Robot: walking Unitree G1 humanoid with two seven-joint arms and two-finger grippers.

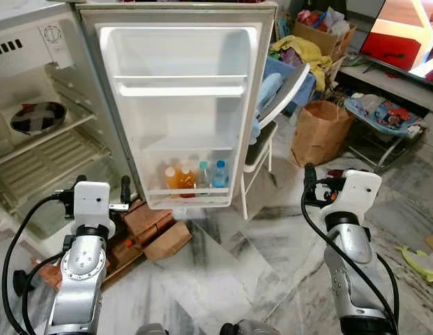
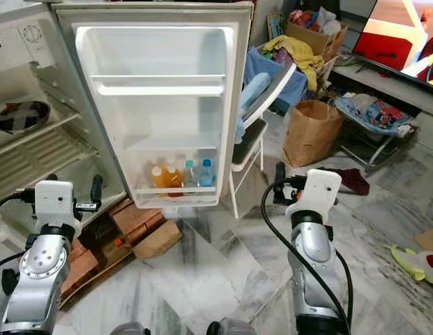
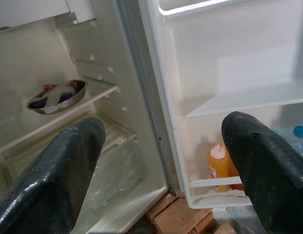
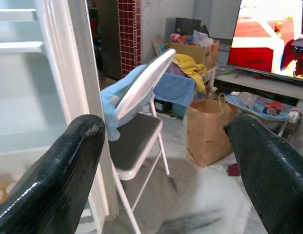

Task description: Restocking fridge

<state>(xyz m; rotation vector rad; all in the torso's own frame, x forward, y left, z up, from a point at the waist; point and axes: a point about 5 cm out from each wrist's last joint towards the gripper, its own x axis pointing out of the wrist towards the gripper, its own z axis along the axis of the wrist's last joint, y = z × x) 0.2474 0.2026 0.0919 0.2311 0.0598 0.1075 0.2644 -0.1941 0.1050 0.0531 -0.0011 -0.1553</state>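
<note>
White plastic lines the open fridge door (image 1: 181, 105) straight ahead of me, and its bottom rack holds the bottles (image 1: 193, 177): two orange ones on the left, a clear one and a blue-capped one to their right. The upper door shelves carry nothing. To the far left I see the fridge (image 1: 35, 139) interior, with a metal bowl (image 1: 37, 117) on a shelf. Bricks (image 1: 150, 227) lie on the marble floor (image 1: 223, 272) under the door's near corner.

My left gripper (image 3: 156, 170) hangs low on the left, in front of the fridge body, its fingers spread wide with nothing between them. My right gripper (image 4: 166, 165) is up on the right, well apart from the door, also spread and holding nothing. Beyond it I see a white folding chair (image 1: 268, 132) draped with a blue cloth, just right of the door, and a brown paper bag (image 1: 319, 131) farther right on the floor.
</note>
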